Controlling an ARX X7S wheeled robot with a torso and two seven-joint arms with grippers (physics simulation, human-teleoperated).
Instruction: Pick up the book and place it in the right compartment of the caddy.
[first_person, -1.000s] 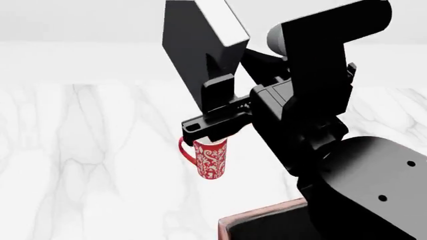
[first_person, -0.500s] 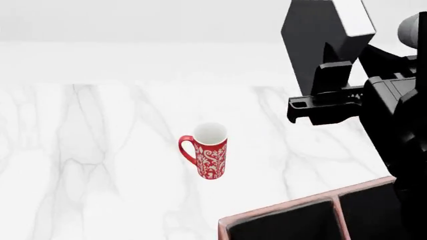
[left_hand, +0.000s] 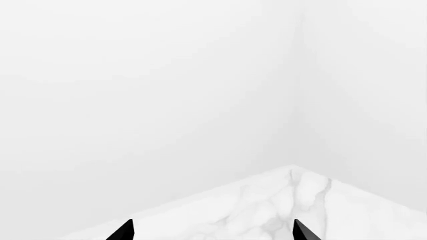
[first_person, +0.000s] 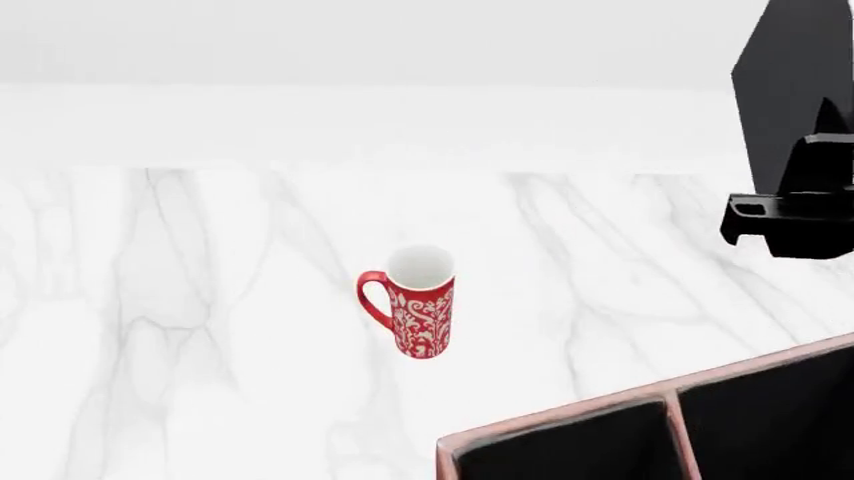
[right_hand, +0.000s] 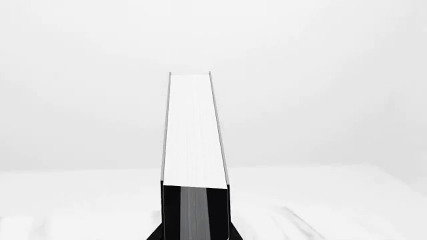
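Book (first_person: 797, 90): upright, held aloft at head view's right edge, above caddy (first_person: 667, 402).
R gripper (first_person: 790, 215): pinching book's lower end.
L gripper (left_hand: 212, 231): tips spread, nothing between.
Mug (first_person: 419, 314): mid-table (first_person: 200, 300), well apart from caddy.

book (first_person: 797, 95) and right gripper (first_person: 801, 215) cut by head view's right edge — caddy (first_person: 561, 418) cropped at bottom; left gripper (left_hand: 212, 231) — only fingertips show.

1 book (first_person: 790, 95), 1 mug (first_person: 420, 315), 1 caddy (first_person: 667, 405).
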